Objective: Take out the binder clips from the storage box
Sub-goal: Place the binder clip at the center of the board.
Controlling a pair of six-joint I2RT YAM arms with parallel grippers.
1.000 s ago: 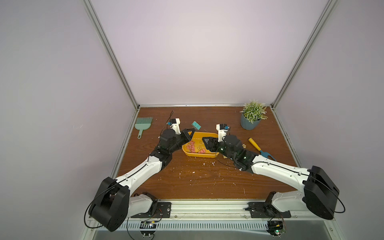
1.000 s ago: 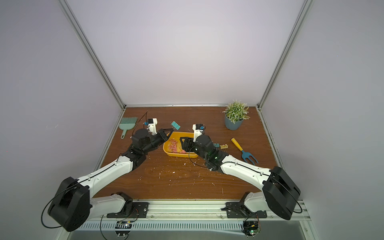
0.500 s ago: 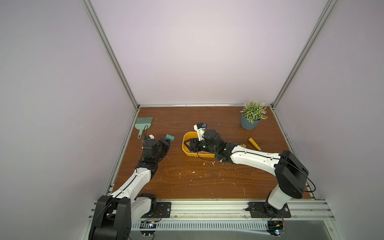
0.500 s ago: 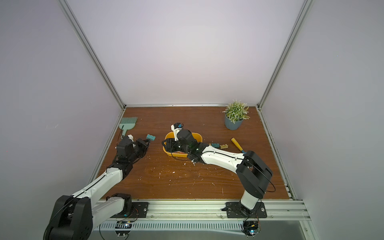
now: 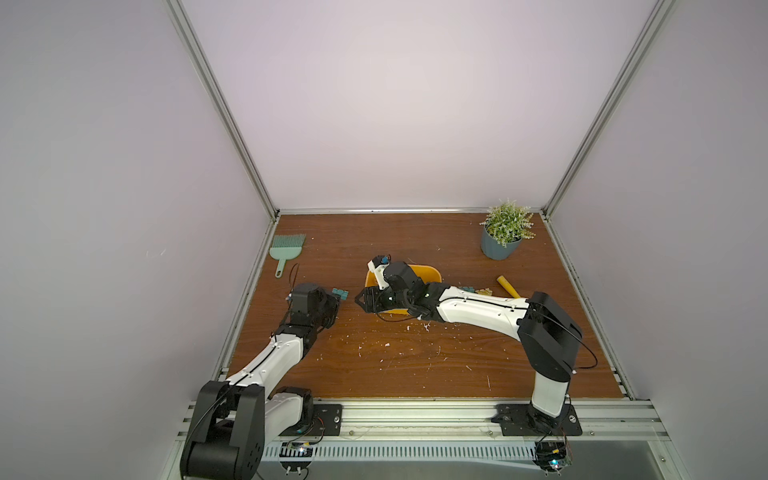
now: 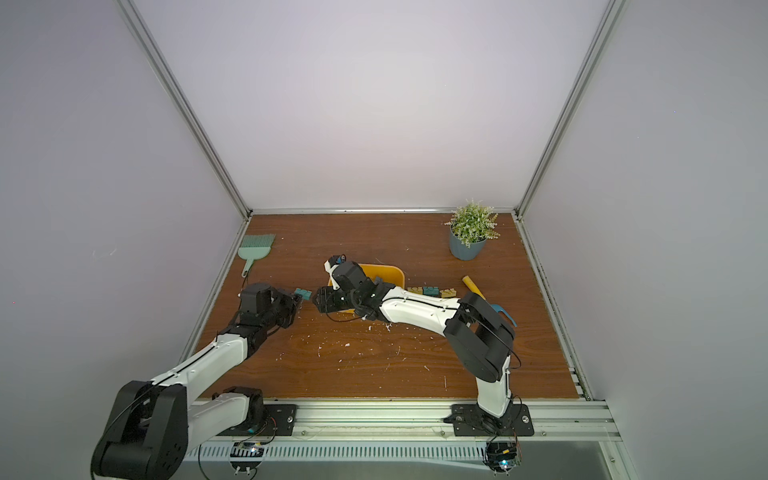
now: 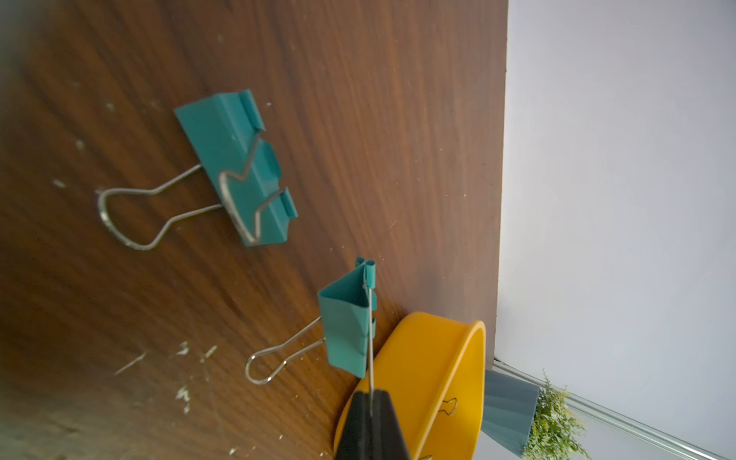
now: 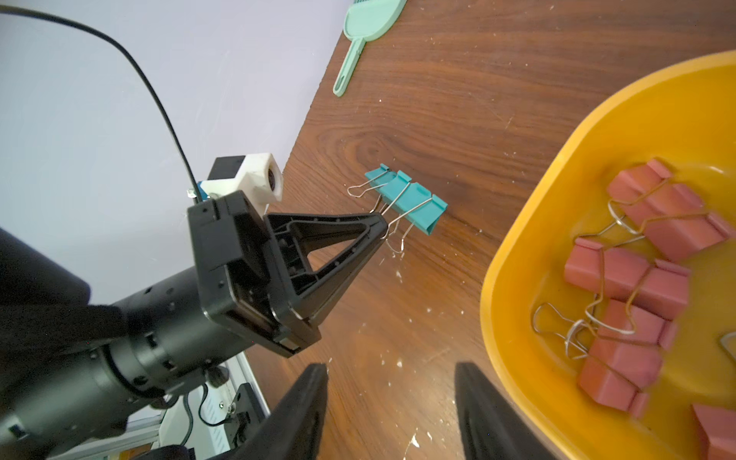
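Pinching a teal binder clip (image 7: 346,322) by its wire handle, the left gripper (image 7: 372,414) holds it beside another teal clip (image 7: 239,167) outside the storage box (image 8: 517,259), likely for release, while the right gripper (image 8: 392,414), jaws apart and empty, hovers near the pink clips (image 8: 637,278) inside.

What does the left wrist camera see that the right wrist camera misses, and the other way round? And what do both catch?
Only the left wrist view: the blue-grey plant pot with its green plant. Only the right wrist view: pink metal binder clips inside the bright yellow plastic storage box, the mint-green plastic hand brush, and the open, empty right gripper. Both: that box, the brown wooden table, one teal metal binder clip lying on it, and the shut left gripper pinching the wire handle of a second teal clip.
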